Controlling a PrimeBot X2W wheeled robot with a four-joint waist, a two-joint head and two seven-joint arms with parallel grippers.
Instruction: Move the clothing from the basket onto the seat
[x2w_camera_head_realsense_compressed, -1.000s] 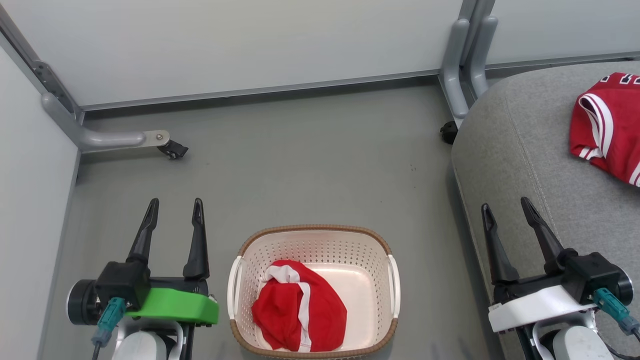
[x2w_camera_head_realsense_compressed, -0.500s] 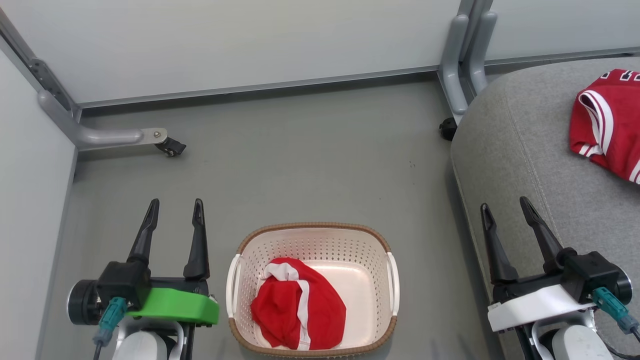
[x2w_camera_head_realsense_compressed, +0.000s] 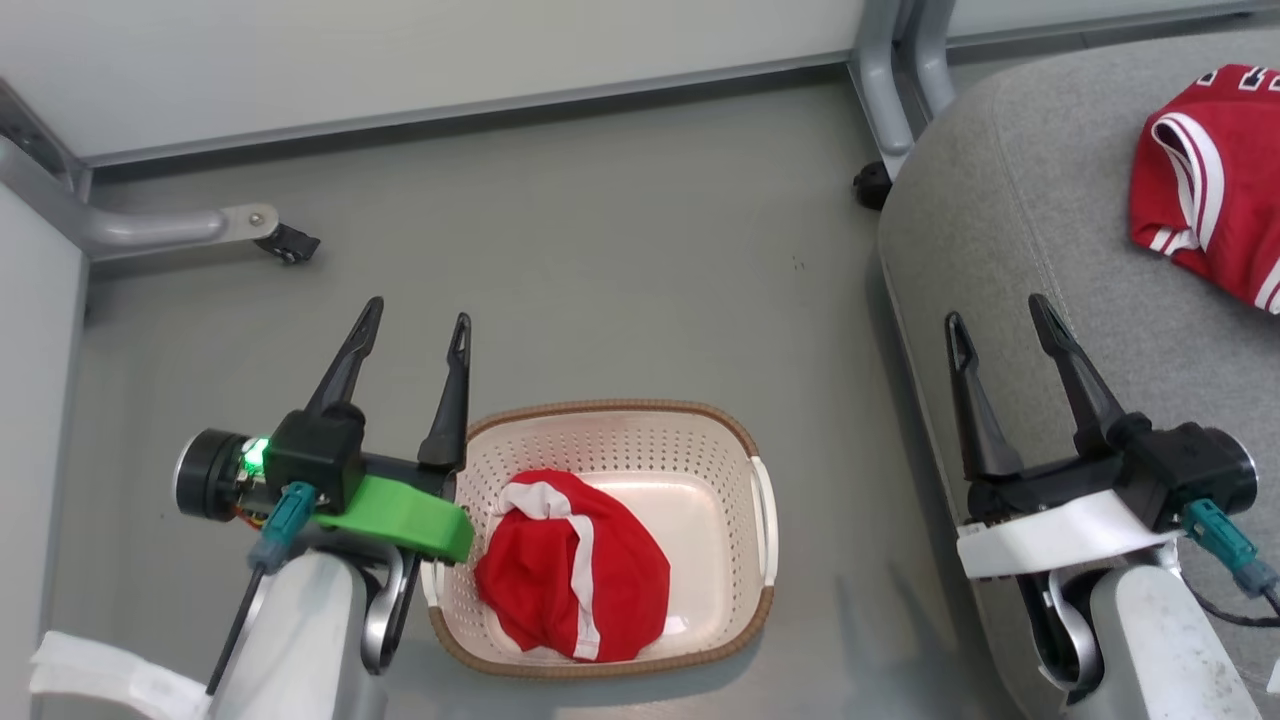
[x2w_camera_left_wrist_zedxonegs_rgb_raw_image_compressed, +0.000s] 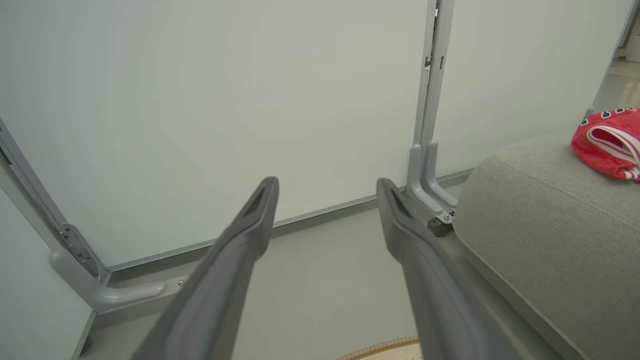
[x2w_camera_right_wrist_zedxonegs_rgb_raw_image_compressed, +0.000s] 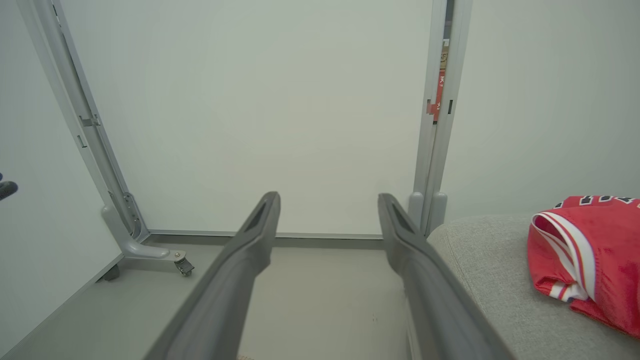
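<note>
left claw (x2w_camera_head_realsense_compressed: 418, 310): spread wide, nothing is held, just beside the basket (x2w_camera_head_realsense_compressed: 610, 408) | right claw (x2w_camera_head_realsense_compressed: 995, 308): spread wide, nothing is held, by the seat (x2w_camera_head_realsense_compressed: 1010, 250) edge | one red cloth (x2w_camera_head_realsense_compressed: 570, 585) is found in the basket | other red cloth (x2w_camera_head_realsense_compressed: 1205, 180) is laid on the seat

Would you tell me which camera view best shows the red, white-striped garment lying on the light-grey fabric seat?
The right wrist view: the red white-striped garment looks largest there, trim clear. The head view shows it from above, edge-cropped; the left wrist view, a small part.
</note>
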